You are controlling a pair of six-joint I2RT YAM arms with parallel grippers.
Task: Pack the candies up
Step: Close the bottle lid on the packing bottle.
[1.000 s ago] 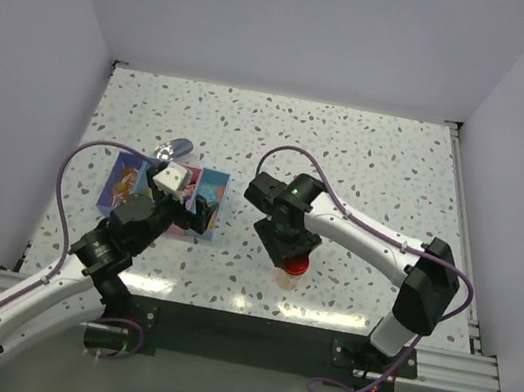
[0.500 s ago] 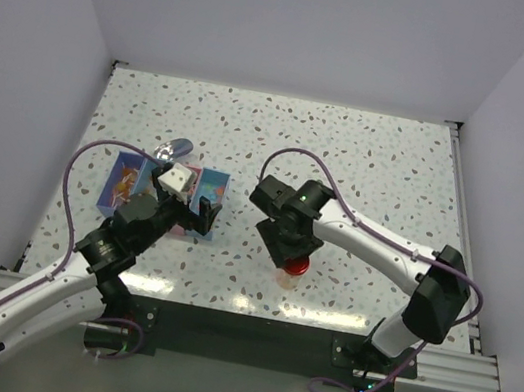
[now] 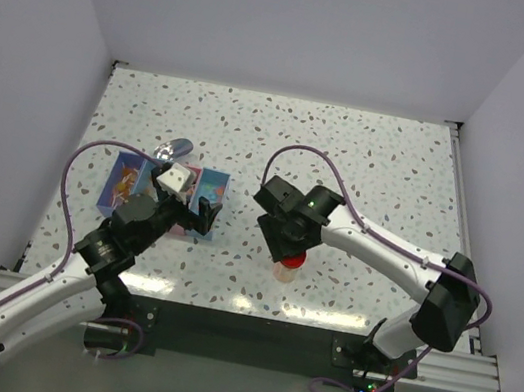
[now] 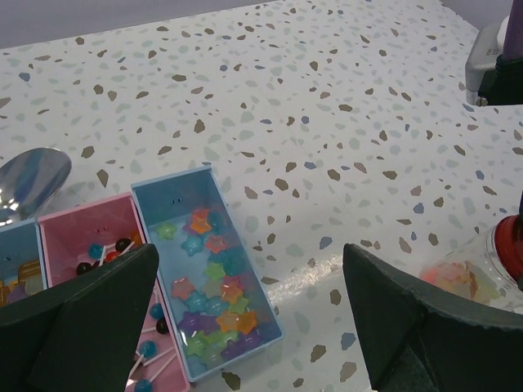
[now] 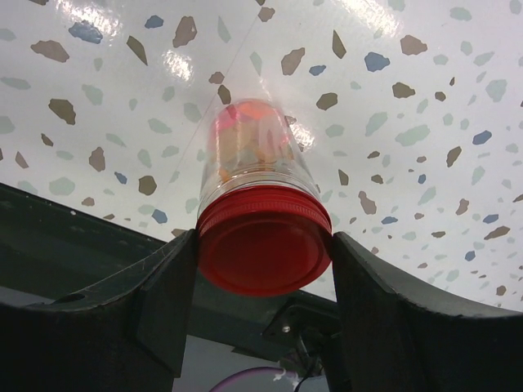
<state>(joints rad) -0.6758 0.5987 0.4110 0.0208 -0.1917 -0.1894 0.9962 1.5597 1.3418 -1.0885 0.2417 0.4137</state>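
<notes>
A clear jar (image 5: 255, 151) with a round red lid (image 5: 265, 245) stands on the speckled table and holds orange and pink candies (image 5: 241, 135). My right gripper (image 5: 263, 241) is shut on the red lid, one finger on each side. In the top view the right gripper (image 3: 289, 252) covers the jar (image 3: 285, 271) near the front edge. My left gripper (image 4: 251, 253) is open and empty above a tray's blue compartment (image 4: 214, 278) of star-shaped candies (image 4: 208, 298). In the top view the left gripper (image 3: 195, 217) hovers at the tray's right end.
The tray (image 3: 222, 182) lies left of centre; its pink compartment (image 4: 86, 245) holds small round sweets on sticks. A metal spoon (image 4: 29, 181) lies behind the tray and also shows in the top view (image 3: 174, 149). The jar shows at the right edge of the left wrist view (image 4: 470, 278).
The right wrist and forearm have swung a little to the right while the gripper stays on the red lid. The jar stays in place. The left arm has barely moved.
</notes>
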